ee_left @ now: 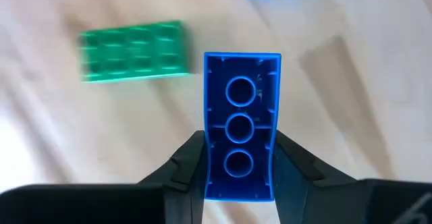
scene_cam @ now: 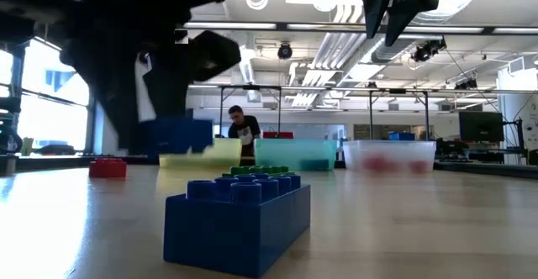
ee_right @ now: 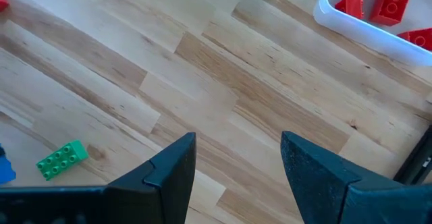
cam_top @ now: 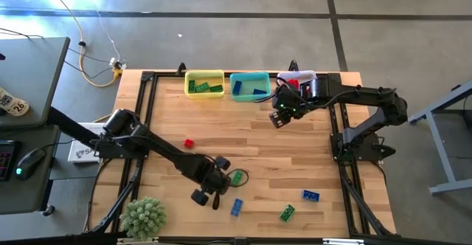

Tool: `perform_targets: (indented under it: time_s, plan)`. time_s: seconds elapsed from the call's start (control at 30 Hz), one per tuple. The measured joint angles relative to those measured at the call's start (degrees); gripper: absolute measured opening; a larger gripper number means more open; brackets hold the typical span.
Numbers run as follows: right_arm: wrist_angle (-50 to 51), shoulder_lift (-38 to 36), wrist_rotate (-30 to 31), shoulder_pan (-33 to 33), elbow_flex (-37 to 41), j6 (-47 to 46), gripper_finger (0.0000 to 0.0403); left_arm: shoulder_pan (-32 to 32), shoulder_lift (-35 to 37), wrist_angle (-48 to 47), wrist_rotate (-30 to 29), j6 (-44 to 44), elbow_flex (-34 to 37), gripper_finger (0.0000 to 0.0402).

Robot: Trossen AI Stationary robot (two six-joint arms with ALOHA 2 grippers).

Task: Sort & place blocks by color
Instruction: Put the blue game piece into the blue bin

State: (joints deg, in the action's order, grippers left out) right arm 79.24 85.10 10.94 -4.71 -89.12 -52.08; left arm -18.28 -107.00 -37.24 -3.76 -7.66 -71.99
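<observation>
My left gripper [cam_top: 209, 192] is shut on a blue block [ee_left: 241, 123] over the table's near middle; the low view shows the block [scene_cam: 181, 134] above the tabletop. On the table lie a green block [cam_top: 237, 176], a red block [cam_top: 189, 143], a blue block [cam_top: 236, 207], a green block [cam_top: 287, 213] and a blue block [cam_top: 310, 195]. My right gripper [ee_right: 237, 146] is open and empty above the table, just near of the clear bin [cam_top: 301, 78]. My left gripper pinches the blue block's two long sides [ee_left: 210, 164] between its two fingers [ee_left: 185, 164], toward one end. The block's hollow underside with three round tubes faces the wrist camera. The block lies along the fingers and juts out past their tips, lifted clear of the table.
A yellow bin [cam_top: 204, 74] holding green blocks, a teal bin [cam_top: 249, 76] holding blue blocks and the clear bin holding red blocks stand in a row at the far edge. A green plant [cam_top: 143, 217] sits at the near left corner. A person [scene_cam: 244, 129] stands beyond the table.
</observation>
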Motion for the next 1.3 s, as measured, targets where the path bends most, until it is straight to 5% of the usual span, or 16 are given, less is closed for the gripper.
perform_targets:
  time_s: [0.5,0.97,1.3]
  plan:
    - [-2.8,0.0,-0.6,0.0,0.0,8.3,0.0204,18.0,12.5,3.7,-7.9,-8.6,0.0,0.0097]
    - [-10.3,0.0,-2.4,0.0,0.0,13.4,0.0204,43.0,13.4,17.8,-4.7,-11.0,0.0,0.0109]
    - [-11.5,0.0,1.5,0.0,0.0,10.0,0.0204,52.2,13.2,30.8,-1.9,-7.5,0.0,0.0111]
